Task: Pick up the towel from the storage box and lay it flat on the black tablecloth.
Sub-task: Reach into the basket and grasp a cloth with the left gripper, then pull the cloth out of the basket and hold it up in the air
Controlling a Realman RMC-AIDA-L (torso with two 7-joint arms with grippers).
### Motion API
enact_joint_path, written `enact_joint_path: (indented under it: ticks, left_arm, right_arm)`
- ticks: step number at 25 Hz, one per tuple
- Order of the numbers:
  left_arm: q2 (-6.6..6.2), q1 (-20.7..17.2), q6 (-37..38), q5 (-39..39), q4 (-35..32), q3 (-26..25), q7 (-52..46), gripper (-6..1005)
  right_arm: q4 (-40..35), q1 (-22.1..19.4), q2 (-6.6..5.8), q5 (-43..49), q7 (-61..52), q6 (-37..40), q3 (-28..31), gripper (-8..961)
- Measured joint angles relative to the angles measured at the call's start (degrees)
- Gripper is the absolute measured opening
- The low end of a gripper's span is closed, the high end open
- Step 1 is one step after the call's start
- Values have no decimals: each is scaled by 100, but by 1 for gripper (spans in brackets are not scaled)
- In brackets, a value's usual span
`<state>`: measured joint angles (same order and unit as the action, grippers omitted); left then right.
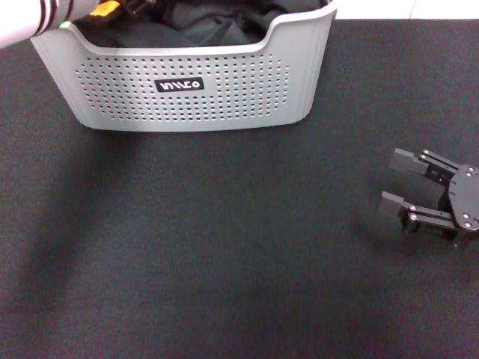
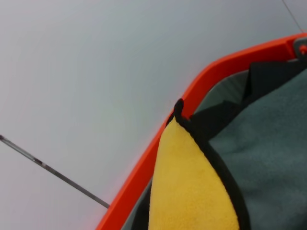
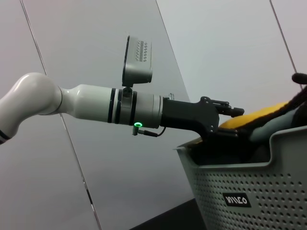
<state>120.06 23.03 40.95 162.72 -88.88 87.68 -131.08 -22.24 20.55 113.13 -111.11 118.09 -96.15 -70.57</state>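
Observation:
The light grey storage box (image 1: pixel 187 90) stands at the far edge of the black tablecloth (image 1: pixel 224 247). Only a yellow-orange scrap of the towel (image 1: pixel 105 7) shows at the box's far left corner. In the left wrist view the towel (image 2: pixel 192 191) fills the lower right of the frame, a yellow corner with a black border folded over its grey-teal face. My left gripper (image 3: pixel 230 120) reaches over the box (image 3: pixel 249 191) rim, right against the raised yellow fold of the towel (image 3: pixel 261 117); its fingers are hidden. My right gripper (image 1: pixel 391 181) hangs open above the cloth at the right, holding nothing.
Black garments (image 1: pixel 217 22) are heaped in the box beside the towel. An orange-red rim (image 2: pixel 158 148) runs along the towel in the left wrist view. A pale grey wall (image 3: pixel 216 48) stands behind the box. The tablecloth spreads wide in front of the box.

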Motion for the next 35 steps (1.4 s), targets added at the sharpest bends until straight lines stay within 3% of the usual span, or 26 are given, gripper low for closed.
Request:
enact_joint_path:
  ticks: [9,16,19,25,31,35]
  left_arm:
    - [4,-12,-27,-10,-62,56,74,429]
    - [20,-242,12,-20,-531,279,63,260]
    - [22,-310,1,-22,-745,358,61,77]
    - [23,-654,-98,-138,-1552,425,-296,34]
    - [-11,-854,309,-1552,-2522,111,-153,32]
    - [-17,-731,1204,-3254,-2665,-660,356,34]
  right_arm:
    - [0,-17,-8,-27,3,0,0,870]
    - [0,-25,-19,-35,70,24,74,870]
    - [1,-19,-29,-23,73,44,138,870]
    - [-14,-8,-17,-74,216,29,185,870]
    - [-90,6,72,-81,545,-56,464,869]
    - [-346,-20,75,-98,662,-231,596,869]
